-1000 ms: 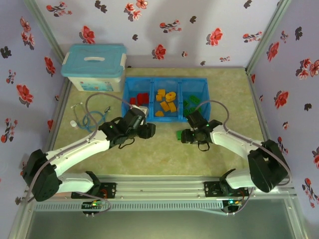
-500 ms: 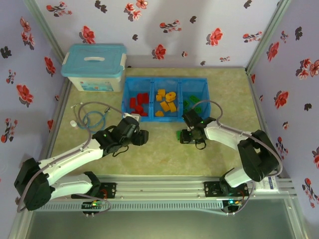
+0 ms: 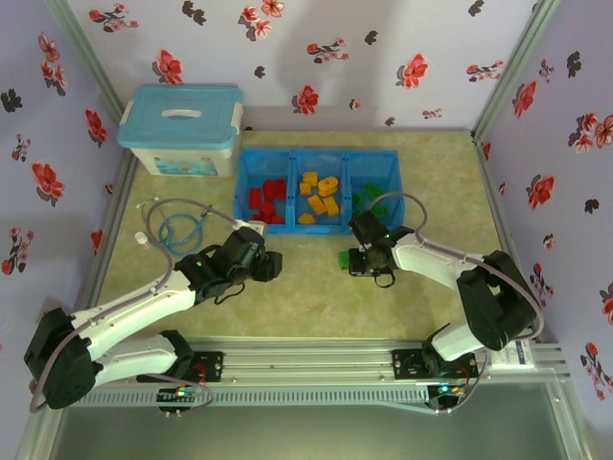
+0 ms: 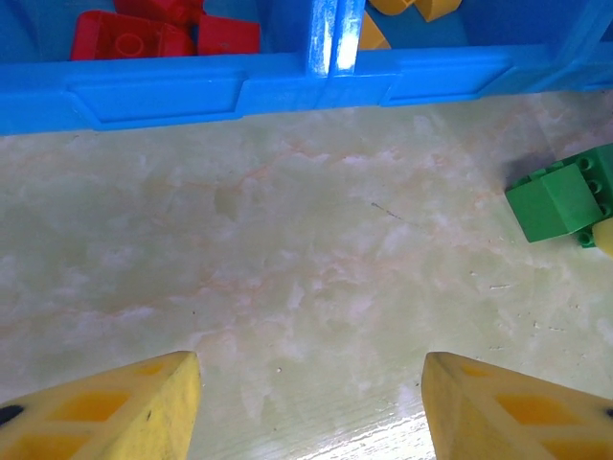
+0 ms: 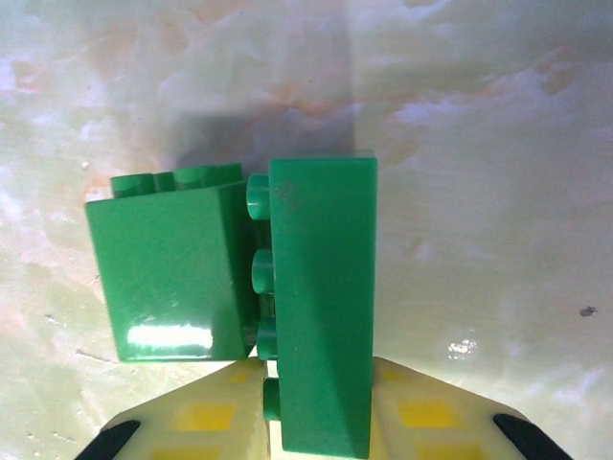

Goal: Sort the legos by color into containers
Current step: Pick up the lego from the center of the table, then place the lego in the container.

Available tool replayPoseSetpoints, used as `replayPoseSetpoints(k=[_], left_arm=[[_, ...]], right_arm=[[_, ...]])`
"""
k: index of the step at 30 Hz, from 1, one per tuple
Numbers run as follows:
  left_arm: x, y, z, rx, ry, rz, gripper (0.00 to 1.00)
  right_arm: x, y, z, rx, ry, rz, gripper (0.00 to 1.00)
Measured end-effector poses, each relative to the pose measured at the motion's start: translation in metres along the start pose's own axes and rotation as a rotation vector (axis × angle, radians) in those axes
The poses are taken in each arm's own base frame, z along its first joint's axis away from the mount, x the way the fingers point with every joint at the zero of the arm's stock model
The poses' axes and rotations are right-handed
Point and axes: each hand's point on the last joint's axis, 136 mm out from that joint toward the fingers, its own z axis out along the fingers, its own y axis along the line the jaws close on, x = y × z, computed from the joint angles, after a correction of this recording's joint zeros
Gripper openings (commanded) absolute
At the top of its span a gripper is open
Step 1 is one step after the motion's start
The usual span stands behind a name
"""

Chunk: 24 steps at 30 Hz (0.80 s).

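The containers are three joined compartments of a blue tray [image 3: 316, 230]; it holds red legos [image 3: 266, 198], orange ones [image 3: 321, 196] and green ones [image 3: 369, 196]. Two green legos [image 3: 344, 259] lie on the table in front of the tray. My right gripper [image 3: 352, 261] is shut on the long green brick [image 5: 321, 307], which stands on edge between the pads [image 5: 201, 417]. The second green brick [image 5: 172, 273] touches its studs on the left. My left gripper [image 4: 311, 383] hovers open and empty over bare table near the tray's front wall [image 4: 287, 86], with the green pair [image 4: 560, 196] at its right.
A pale-blue lidded box [image 3: 182, 129] stands at the back left beside the tray. A looped blue tube with white ends [image 3: 172, 228] lies on the table's left side. Flowered walls close the table at left, back and right.
My right gripper has closed on the long green brick. The left arm has drawn back from the tray toward the near left, jaws still open.
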Motion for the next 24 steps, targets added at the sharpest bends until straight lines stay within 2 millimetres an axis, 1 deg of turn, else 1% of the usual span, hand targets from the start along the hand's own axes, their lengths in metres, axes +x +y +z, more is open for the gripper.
replayPoseSetpoints(k=[4,7,11,13,15,18,20,24], left_arm=[[0.004,0.003,0.002,-0.007,0.009,0.002,0.62],[0.004,0.004,0.002,-0.013,0.007,0.003,0.62],[0.004,0.004,0.002,-0.014,0.007,0.003,0.61],[0.004,0.004,0.002,-0.013,0.007,0.003,0.61],[0.004,0.004,0.002,-0.013,0.007,0.003,0.61],[0.005,0.004,0.002,-0.013,0.008,0.001,0.61],[0.008,0.004,0.003,-0.012,0.013,-0.001,0.61],[0.016,0.004,0.002,-0.009,0.023,-0.004,0.60]], right_arm=[[-0.002,0.005,-0.016,-0.012,-0.046,-0.012,0.19],[-0.007,0.005,-0.034,-0.021,-0.101,-0.016,0.19],[-0.013,-0.003,-0.059,0.011,-0.173,-0.012,0.18],[-0.019,-0.007,-0.068,0.032,-0.197,-0.006,0.18],[-0.032,-0.010,-0.077,0.037,-0.221,0.014,0.18],[-0.055,-0.021,-0.086,0.055,-0.244,0.053,0.18],[-0.070,-0.025,-0.090,0.065,-0.252,0.065,0.18],[-0.100,-0.026,-0.091,0.072,-0.247,0.064,0.18]])
